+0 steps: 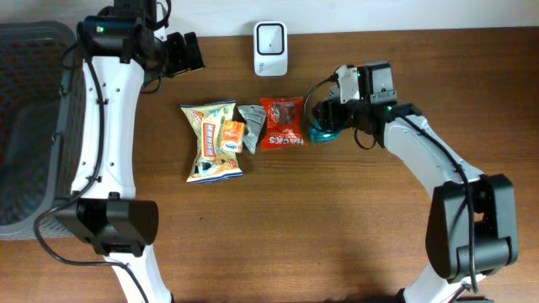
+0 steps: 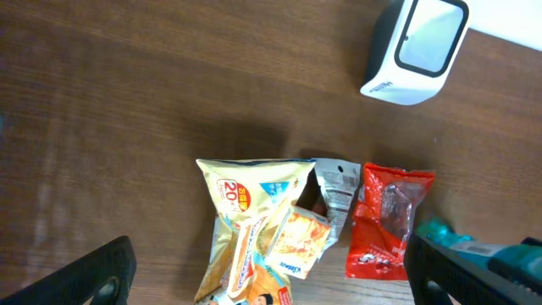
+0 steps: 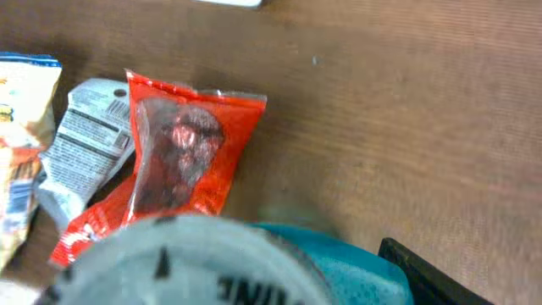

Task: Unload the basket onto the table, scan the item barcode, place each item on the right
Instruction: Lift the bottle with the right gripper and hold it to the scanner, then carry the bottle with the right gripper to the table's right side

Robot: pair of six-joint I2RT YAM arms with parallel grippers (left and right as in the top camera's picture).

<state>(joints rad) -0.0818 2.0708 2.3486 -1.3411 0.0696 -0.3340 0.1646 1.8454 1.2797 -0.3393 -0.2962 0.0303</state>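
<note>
1. Grey rounded surface (image 3: 195, 258) with dark lettering, filling the near edge of the right wrist view (too close and blurred to identify); a teal part sits just right of it.
2. Right gripper (image 1: 319, 132), a teal item between its jaws, low at the right edge of the red packet. Its jaws are spread and closing; I cannot tell whether they touch the packet.
3. Red packet (image 1: 281, 124), flat on the table (image 1: 337, 227) near its centre, clear window facing up.
4. Silver packet (image 1: 252, 128), crumpled, touching the red packet's left side (printed text visible).
5. Yellow snack bag (image 1: 212, 143), left of the silver packet, with a small orange packet (image 1: 232, 135) lying on it.
6. Scanner (image 1: 269, 37), white with a dark window, at the far edge, beyond the packets and apart from them.
7. Left gripper (image 1: 194, 53), raised far-left of the packets; fingers (image 2: 97, 275) spread wide, nothing between them.
8. Grey basket (image 1: 25, 126), at the left edge.
</note>
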